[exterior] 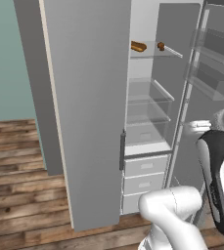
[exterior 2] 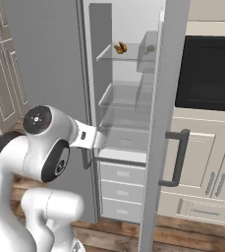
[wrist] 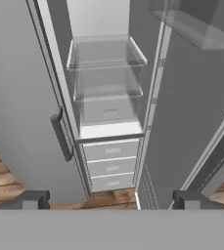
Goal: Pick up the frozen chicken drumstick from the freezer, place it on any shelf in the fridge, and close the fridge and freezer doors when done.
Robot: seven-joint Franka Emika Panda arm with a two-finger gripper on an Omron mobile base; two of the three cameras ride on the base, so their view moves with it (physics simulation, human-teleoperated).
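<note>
The open door (exterior: 86,107) is plain grey with a pale edge and a dark grey handle (exterior: 122,150). Inside, the walls are grey, the shelves (wrist: 106,52) clear glass with pale edges, the drawers (wrist: 112,166) light grey. A brown drumstick (exterior: 138,47) lies on the top shelf. The floor (exterior: 15,166) is brown wood planks, the wall (exterior: 6,63) muted green, the oven (exterior 2: 207,74) black.

The arm (exterior 2: 40,162) is glossy white with rounded, bulbous links, black bands at the joints, a round dark cap with small markings on one joint, and two small, square, dark fingertips (wrist: 30,199) on its gripper (wrist: 111,200).
</note>
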